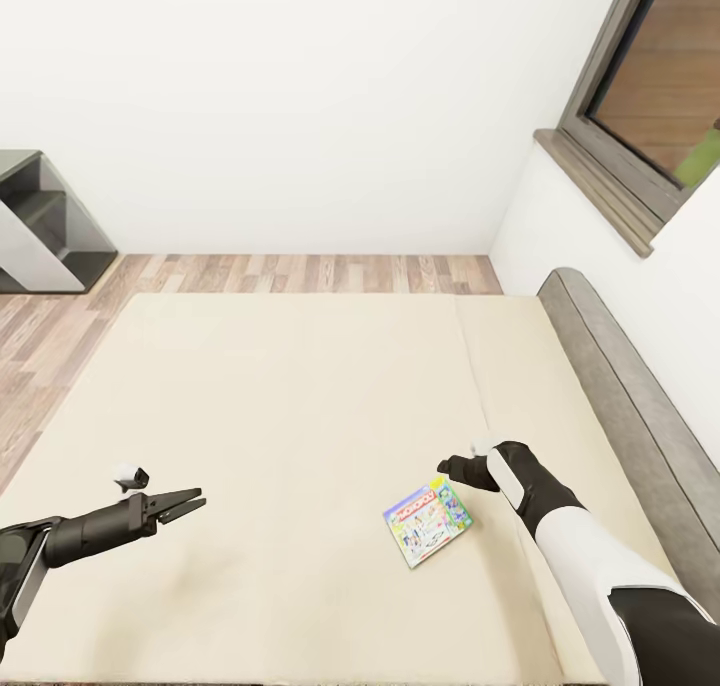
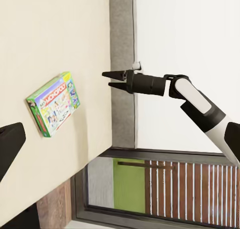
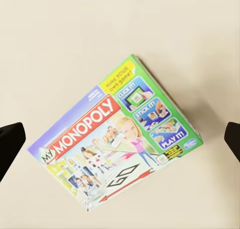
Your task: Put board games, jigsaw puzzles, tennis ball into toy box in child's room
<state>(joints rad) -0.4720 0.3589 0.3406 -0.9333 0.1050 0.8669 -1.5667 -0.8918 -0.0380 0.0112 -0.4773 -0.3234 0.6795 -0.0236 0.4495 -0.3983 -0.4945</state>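
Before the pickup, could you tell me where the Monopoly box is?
In the head view the Monopoly box lies flat on the bed, just below the right gripper.

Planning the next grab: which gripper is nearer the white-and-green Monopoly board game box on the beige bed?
Right. The right gripper hovers just beside the white-and-green Monopoly board game box, jaws spread around it in the wrist view. The left gripper is far across the beige mattress, also open.

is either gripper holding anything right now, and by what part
Nothing is held. The right gripper hovers open above the board game on the bed; the left gripper is empty.
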